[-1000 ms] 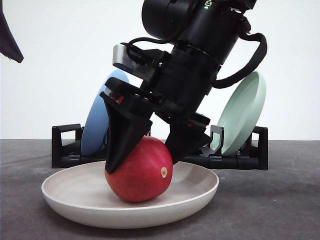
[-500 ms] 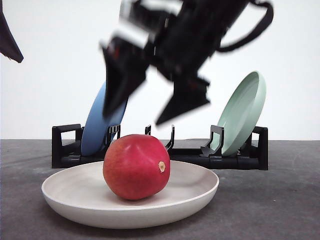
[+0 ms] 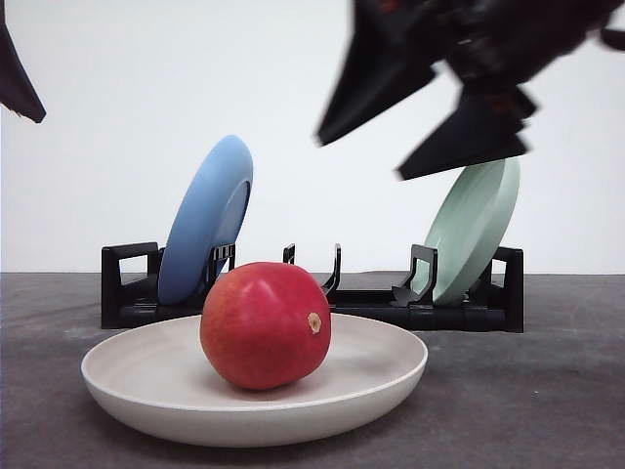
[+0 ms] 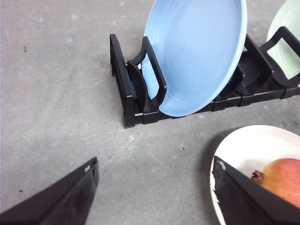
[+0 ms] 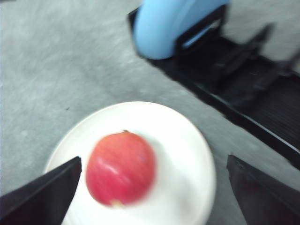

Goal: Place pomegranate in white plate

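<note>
Right gripper (image 3: 425, 127) raised, fingers spread, left gripper (image 4: 154, 187) spread

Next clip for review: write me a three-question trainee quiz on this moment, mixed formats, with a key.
1. True or false: the pomegranate rests inside the white plate.
2. Multiple choice: the right end effector is A) shut on the fruit, B) open and above the fruit, clear of it, C) touching the plate rim.
3. Fill in: the black rack behind the white plate holds two plates standing on edge, the blue plate and the ____ one.

Key: 1 true; 2 B; 3 pale green.
</note>
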Tool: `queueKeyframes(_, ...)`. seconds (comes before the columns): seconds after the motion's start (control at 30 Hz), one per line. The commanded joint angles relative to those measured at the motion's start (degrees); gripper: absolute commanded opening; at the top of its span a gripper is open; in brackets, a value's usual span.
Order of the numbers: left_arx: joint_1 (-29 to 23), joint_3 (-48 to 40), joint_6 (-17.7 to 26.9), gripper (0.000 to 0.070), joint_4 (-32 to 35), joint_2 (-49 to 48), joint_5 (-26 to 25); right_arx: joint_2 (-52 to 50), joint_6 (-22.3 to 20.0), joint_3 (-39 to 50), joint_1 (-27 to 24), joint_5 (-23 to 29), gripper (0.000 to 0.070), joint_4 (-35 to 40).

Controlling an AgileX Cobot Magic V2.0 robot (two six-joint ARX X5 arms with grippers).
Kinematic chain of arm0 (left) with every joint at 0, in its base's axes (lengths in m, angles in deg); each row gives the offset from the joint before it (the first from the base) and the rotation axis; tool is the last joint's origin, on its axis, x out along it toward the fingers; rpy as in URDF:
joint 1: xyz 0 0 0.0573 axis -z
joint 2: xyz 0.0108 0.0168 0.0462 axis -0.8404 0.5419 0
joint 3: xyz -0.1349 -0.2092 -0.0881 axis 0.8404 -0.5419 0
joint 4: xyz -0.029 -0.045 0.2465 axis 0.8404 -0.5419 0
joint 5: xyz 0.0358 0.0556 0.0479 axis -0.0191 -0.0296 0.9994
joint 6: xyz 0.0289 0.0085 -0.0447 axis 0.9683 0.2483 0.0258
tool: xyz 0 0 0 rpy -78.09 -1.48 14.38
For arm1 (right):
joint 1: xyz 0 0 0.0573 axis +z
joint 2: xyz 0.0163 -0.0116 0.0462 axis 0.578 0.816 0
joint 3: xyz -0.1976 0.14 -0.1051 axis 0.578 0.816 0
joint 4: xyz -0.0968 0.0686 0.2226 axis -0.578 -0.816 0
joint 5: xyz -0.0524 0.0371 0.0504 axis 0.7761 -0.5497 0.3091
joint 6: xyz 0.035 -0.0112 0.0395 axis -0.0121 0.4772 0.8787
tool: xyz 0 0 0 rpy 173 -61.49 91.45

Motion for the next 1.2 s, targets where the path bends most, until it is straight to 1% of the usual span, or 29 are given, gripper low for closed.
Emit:
queueKeyframes(0.0,0.04,0.35,0.02,0.0469,0.37,0.20,-0.07,-1.43,0.62,1.03,-1.24,-0.12,0.0613,-1.35)
queueKeyframes(0.3,0.04,0.35,0.00,0.0469,0.19,0.20,-0.07,-11.77,0.98,6.12,-14.60,-0.40,0.0613,-8.27)
queueKeyframes(0.43,0.04,0.35,0.00,0.0469,0.17,0.20,-0.04,-14.00,0.99,7.28,-21.54,-3.08,0.0613,-9.24)
queueKeyframes(0.57,0.04,0.35,0.01,0.0470,0.17,0.20,-0.06,-13.91,0.75,7.85,-28.04,-3.67,0.0613,-9.05)
queueKeyframes(0.67,0.04,0.35,-0.02,0.0470,0.16,0.20,-0.04,-14.00,0.90,7.83,-30.61,-3.72,0.0614,-8.22)
queueKeyframes(0.77,0.04,0.35,-0.09,0.0467,0.09,0.12,-0.05,-14.29,1.28,7.83,-31.08,-3.67,0.0612,-8.49)
queueKeyframes(0.8,0.04,0.36,-0.09,0.0429,0.08,0.09,-0.04,-14.36,1.55,7.83,-31.07,-3.65,0.0579,-8.63)
queueKeyframes(0.83,0.04,0.37,-0.09,0.0354,0.11,0.09,-0.04,-14.36,2.07,7.83,-31.06,-3.64,0.0512,-8.63)
queueKeyframes(0.87,0.04,0.37,-0.07,0.0157,0.08,0.09,-0.04,-14.36,2.38,7.83,-31.06,-3.65,0.0282,-8.74)
queueKeyframes(0.9,0.04,0.37,-0.10,0.0039,0.09,0.09,-0.04,-14.36,2.51,7.83,-31.06,-3.65,0.0104,-8.88)
queueKeyframes(0.93,0.04,0.37,-0.17,0.0027,0.15,0.09,-0.04,-14.36,2.48,7.83,-31.06,-3.64,0.0007,-9.02)
queueKeyframes(1.0,0.04,0.37,-0.19,0.0000,0.13,0.09,-0.02,-14.36,2.50,7.83,-31.06,-3.06,0.0021,-9.01)
queueKeyframes(1.17,0.04,0.37,-0.20,0.0000,-0.22,0.09,-0.02,-14.36,2.50,7.83,-31.06,-3.05,0.0021,-8.92)
